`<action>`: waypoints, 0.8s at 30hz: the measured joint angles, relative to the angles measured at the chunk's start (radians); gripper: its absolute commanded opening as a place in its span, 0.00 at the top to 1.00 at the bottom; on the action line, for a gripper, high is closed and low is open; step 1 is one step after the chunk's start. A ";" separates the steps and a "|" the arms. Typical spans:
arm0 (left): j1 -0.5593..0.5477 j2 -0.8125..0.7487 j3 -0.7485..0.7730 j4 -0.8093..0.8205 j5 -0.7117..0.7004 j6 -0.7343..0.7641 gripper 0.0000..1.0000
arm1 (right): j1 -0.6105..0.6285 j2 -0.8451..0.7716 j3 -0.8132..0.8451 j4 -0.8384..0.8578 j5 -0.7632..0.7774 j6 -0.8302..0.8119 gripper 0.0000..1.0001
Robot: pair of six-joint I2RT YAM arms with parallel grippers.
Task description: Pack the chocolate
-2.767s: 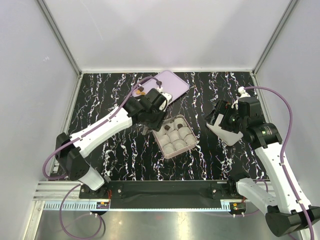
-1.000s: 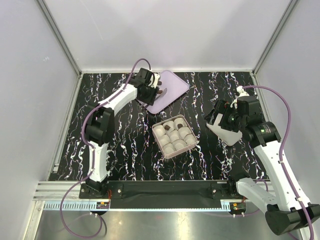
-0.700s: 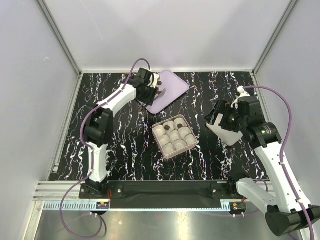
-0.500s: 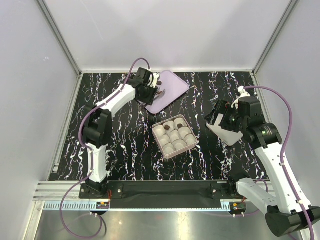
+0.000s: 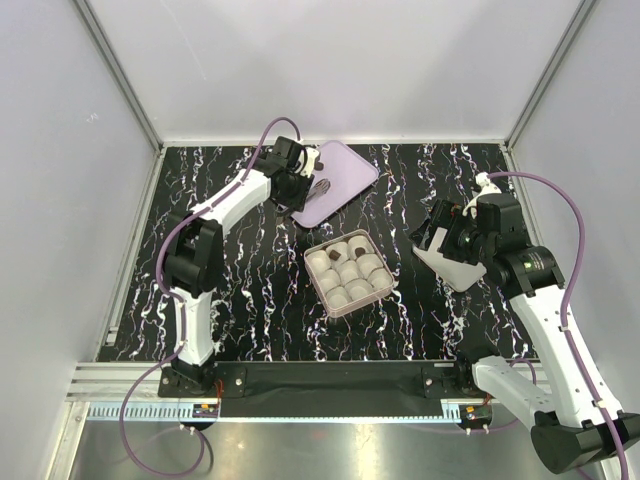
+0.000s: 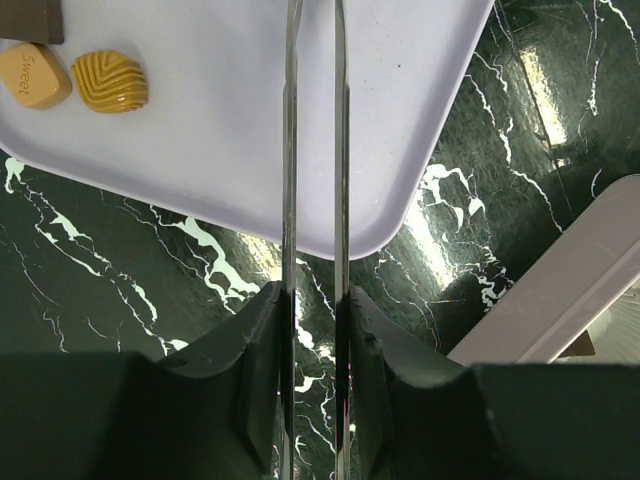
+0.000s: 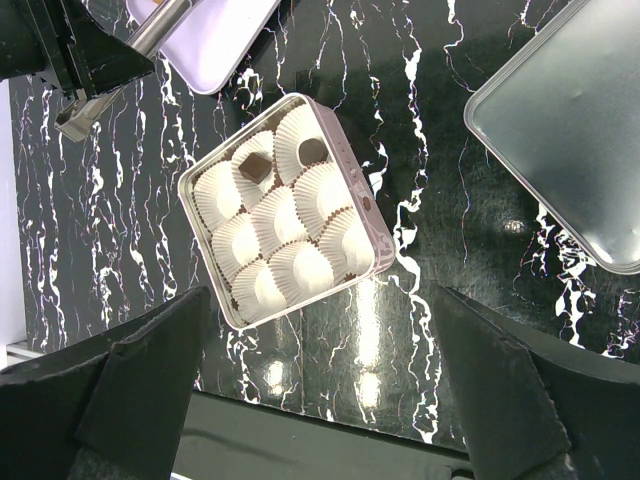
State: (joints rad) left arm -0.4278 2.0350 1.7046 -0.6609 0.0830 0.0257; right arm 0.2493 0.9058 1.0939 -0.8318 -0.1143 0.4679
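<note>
Now that your left gripper (image 5: 318,183) has swung from the box (image 7: 350,180) to the purple tray (image 6: 400,120), where chocolate (image 6: 110,80) lies, its fingers (image 6: 288,200) are narrowing for another pick; whether they grasp a piece, you cannot tell. Two pieces already sit in the box; your right gripper (image 5: 437,248) hangs open.

The left arm (image 5: 228,205) and right arm (image 5: 555,320) are white-shelled with black joints, each trailing 1 looping purple cable (image 5: 268,132).
</note>
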 measured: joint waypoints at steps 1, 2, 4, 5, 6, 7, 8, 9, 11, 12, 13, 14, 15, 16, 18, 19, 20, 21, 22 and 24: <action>0.000 0.000 0.000 0.000 0.000 -0.002 0.76 | 0.000 0.000 0.000 0.000 0.000 0.000 0.00; 0.000 -0.001 0.000 0.000 0.000 -0.005 0.77 | 0.000 0.000 0.000 0.000 0.000 0.000 0.00; -0.001 -0.005 0.003 -0.008 -0.001 -0.011 0.79 | 0.000 0.000 0.000 0.000 0.000 0.000 0.00; -0.002 -0.008 0.008 -0.021 -0.002 -0.019 0.79 | 0.000 0.000 0.000 0.000 0.000 0.000 0.00; -0.004 -0.013 0.014 -0.034 -0.003 -0.027 0.79 | 0.000 0.000 0.000 -0.001 0.000 0.000 0.00; -0.005 -0.021 0.019 -0.048 -0.003 -0.034 0.79 | 0.000 -0.001 0.000 -0.001 0.000 0.000 0.00; -0.007 -0.032 0.025 -0.064 -0.004 -0.042 0.79 | 0.000 -0.002 0.000 -0.001 0.000 0.000 0.00; -0.009 -0.044 0.029 -0.076 -0.005 -0.048 0.79 | 0.000 -0.003 0.000 -0.001 0.000 0.000 0.00; -0.017 -0.082 0.038 -0.108 -0.009 -0.062 0.79 | 0.000 -0.006 0.000 -0.001 0.000 0.000 0.00; -0.024 -0.105 0.042 -0.125 -0.012 -0.069 0.80 | 0.000 -0.007 0.000 -0.001 0.000 0.000 0.00; -0.030 -0.122 0.042 -0.142 -0.019 -0.077 0.80 | 0.000 -0.008 0.000 -0.002 0.000 0.000 0.00; -0.043 -0.155 0.042 -0.158 -0.023 -0.080 0.80 | 0.000 -0.009 0.000 -0.002 0.000 0.000 0.00; -0.058 -0.184 0.041 -0.178 -0.028 -0.087 0.80 | 0.000 -0.010 0.000 -0.003 0.000 0.000 0.00; -0.076 -0.217 0.034 -0.192 -0.035 -0.092 0.80 | 0.000 -0.010 0.000 -0.003 0.000 0.000 0.00; -0.117 -0.290 -0.002 -0.216 -0.044 -0.107 0.80 | 0.000 -0.013 0.000 -0.004 0.000 0.000 0.00; -0.142 -0.333 -0.032 -0.227 -0.047 -0.117 0.80 | 0.000 -0.016 0.000 -0.005 0.000 0.000 0.00; -0.163 -0.369 -0.060 -0.241 -0.050 -0.126 0.80 | 0.000 -0.020 0.000 -0.005 -0.001 0.000 0.00; -0.186 -0.410 -0.093 -0.259 -0.053 -0.136 0.80 | 0.000 -0.026 0.000 -0.005 -0.001 0.000 0.00; -0.213 -0.449 -0.130 -0.271 -0.053 -0.148 0.80 | 0.000 -0.031 0.000 -0.005 -0.001 0.000 0.00; -0.266 -0.512 -0.195 -0.306 -0.055 -0.174 0.80 | 0.000 -0.042 0.000 -0.006 -0.002 0.001 0.00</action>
State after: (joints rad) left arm -0.6941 1.5230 1.5101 -0.9668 0.0277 -0.1482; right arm 0.2493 0.8639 1.0939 -0.8375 -0.1158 0.4686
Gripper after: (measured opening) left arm 0.306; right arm 0.994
